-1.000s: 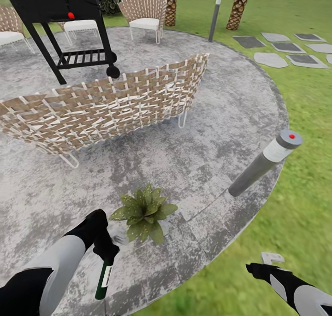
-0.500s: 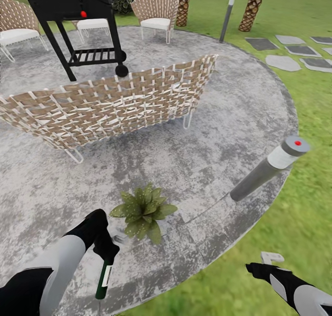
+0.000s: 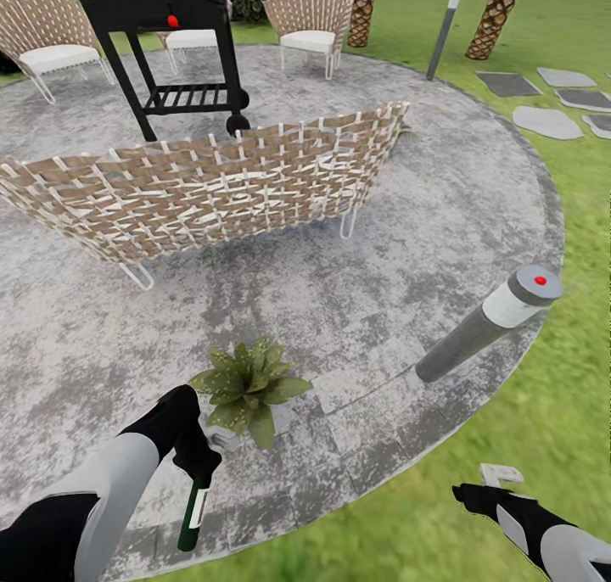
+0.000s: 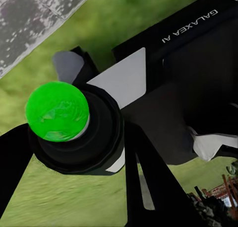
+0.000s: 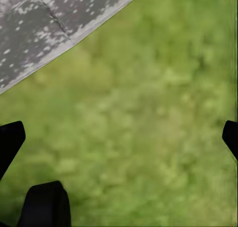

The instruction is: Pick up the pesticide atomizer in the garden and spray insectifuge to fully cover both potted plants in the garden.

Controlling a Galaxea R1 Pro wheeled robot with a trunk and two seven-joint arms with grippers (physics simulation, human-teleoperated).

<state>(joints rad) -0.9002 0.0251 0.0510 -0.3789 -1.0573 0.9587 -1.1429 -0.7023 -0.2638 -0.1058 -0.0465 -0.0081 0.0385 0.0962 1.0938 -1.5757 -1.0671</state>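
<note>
left gripper (image 3: 197, 467) clamps pesticide atomizer (image 3: 192, 514) | potted plant (image 3: 244, 385) at its 1 o'clock | right gripper (image 3: 501, 478) spread wide over lawn (image 3: 475, 446)

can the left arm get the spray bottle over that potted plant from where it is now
Probably yes: the left gripper holds the spray bottle just beside the potted plant, with bare paving between them.

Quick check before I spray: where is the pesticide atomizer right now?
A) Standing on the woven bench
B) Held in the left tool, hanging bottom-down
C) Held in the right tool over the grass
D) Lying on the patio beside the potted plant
B: in the head view the left tool grips the pesticide atomizer by its top, the dark green bottle hanging below it near the potted plant; the right tool holds nothing over the grass.
</note>
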